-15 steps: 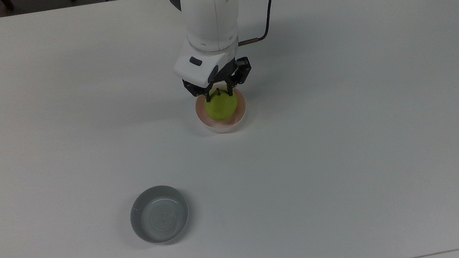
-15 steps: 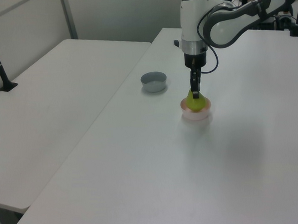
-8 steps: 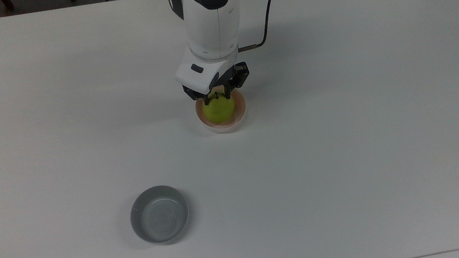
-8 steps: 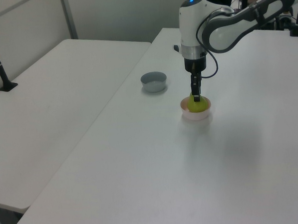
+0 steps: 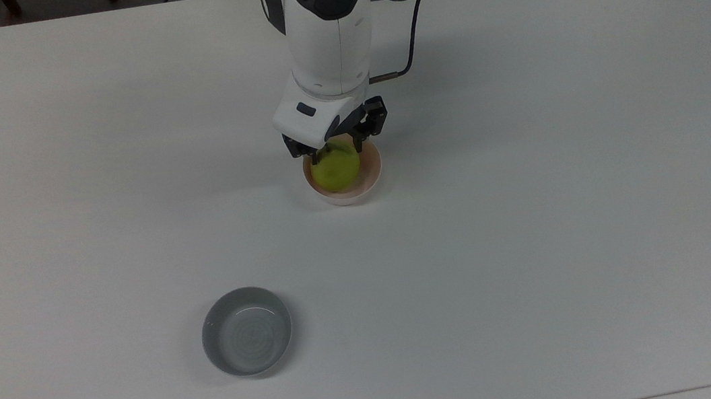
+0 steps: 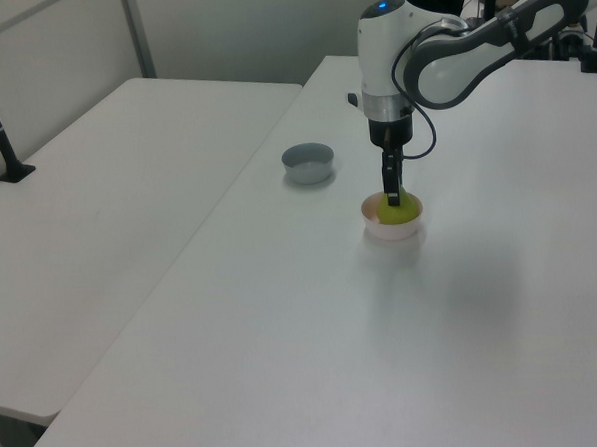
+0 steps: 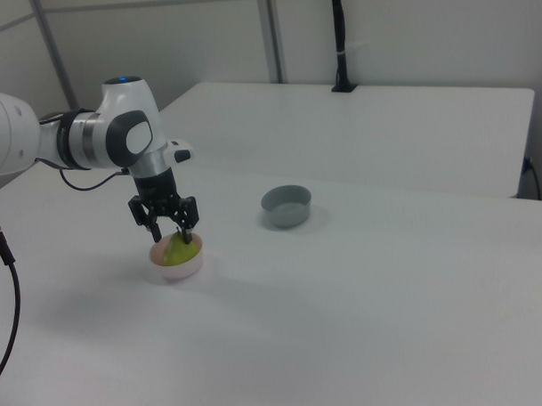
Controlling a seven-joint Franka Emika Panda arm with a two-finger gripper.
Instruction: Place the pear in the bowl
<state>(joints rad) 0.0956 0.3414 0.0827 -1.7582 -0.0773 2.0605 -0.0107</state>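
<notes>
In the top view, the pear (image 5: 336,168) is round, shiny and yellow-green. It sits inside the small pink bowl (image 5: 373,169) on the white table (image 5: 532,205). The gripper (image 5: 336,146) is right above it with its two fingers spread apart, one on each side. A second ago the fingers pinched the pear and it sat higher. The grey bowl (image 5: 248,340) is well apart.

In the left view, the pear (image 6: 397,213) is lower in the bowl (image 6: 393,227) than before.

In the right view, the gripper (image 7: 171,233) hangs over the pear (image 7: 178,251).
</notes>
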